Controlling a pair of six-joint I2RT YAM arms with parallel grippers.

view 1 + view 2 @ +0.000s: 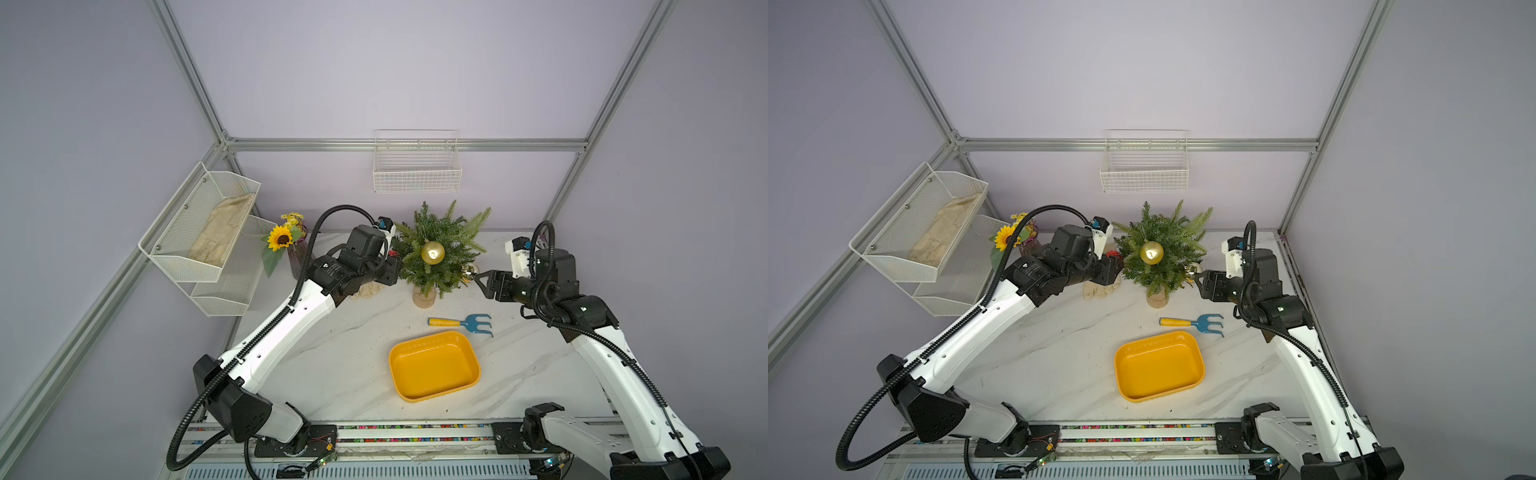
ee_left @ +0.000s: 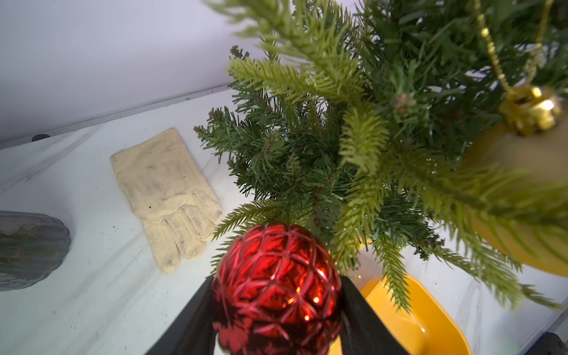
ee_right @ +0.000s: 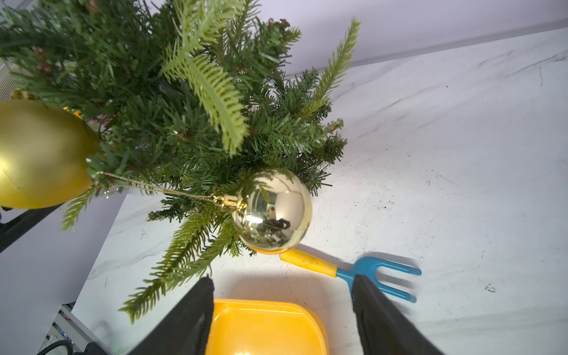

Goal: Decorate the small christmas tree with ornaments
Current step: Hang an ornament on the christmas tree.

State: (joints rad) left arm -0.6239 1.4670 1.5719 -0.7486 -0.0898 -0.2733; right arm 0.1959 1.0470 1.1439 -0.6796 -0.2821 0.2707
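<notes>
A faceted red bauble (image 2: 276, 285) is filling the near foreground of the left wrist view. The left claw (image 2: 278, 278) is gripping it, with the black fingers (image 2: 196, 313) pressing on either side. The claw is holding the bauble just against the lower needles on one side of the small Christmas tree (image 1: 451, 232). Whether its loop is catching on a branch cannot be told.

The tree is standing upright on its pale wooden stump (image 1: 424, 297) toward the back of the marble table (image 1: 353, 340), between the two arms. A matte gold bauble (image 1: 433, 252) is hanging by a gold cord near the middle of the tree, facing the front. A shiny gold bauble (image 3: 272, 209) is dangling by its cord from a lower branch on the side toward the right arm.

The right claw (image 3: 282, 279) is standing open and holding nothing, its tips pointing at the shiny bauble from just beside it.

A cream glove (image 2: 167, 196) is lying flat on the table under the left arm. A yellow tray (image 1: 432, 368) is sitting in front of the tree, and a small blue rake (image 1: 461, 323) with a yellow handle is lying between them.
</notes>
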